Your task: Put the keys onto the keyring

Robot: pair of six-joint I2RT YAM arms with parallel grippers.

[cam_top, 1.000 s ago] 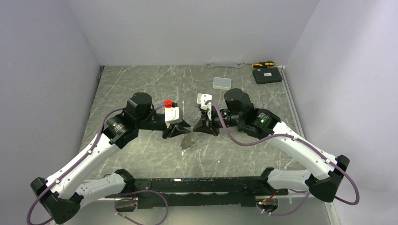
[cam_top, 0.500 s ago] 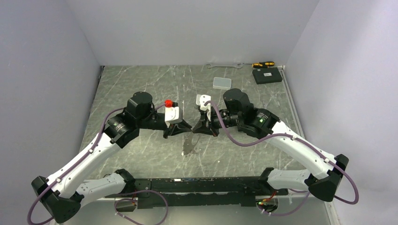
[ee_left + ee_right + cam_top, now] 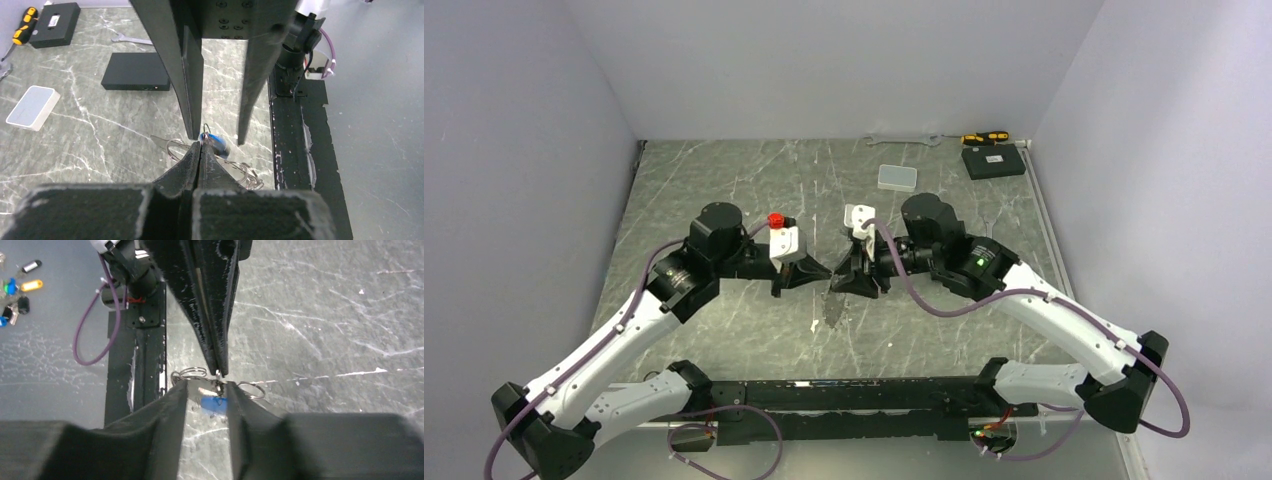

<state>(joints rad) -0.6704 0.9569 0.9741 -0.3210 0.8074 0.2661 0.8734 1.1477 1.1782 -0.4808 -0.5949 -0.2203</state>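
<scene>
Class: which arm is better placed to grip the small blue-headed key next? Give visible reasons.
Right, probably. The right claw stands open with the small blue-headed key between its fingers, while the left claw is shut, apparently pinching the thin silvery metal keyring.

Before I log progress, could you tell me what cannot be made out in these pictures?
Top external: keyring too small, only a smudge.
Left wrist: left gripper fingertips hide what they pinch beside the blue key.
Right wrist: right gripper finger covers part of that key.
</scene>
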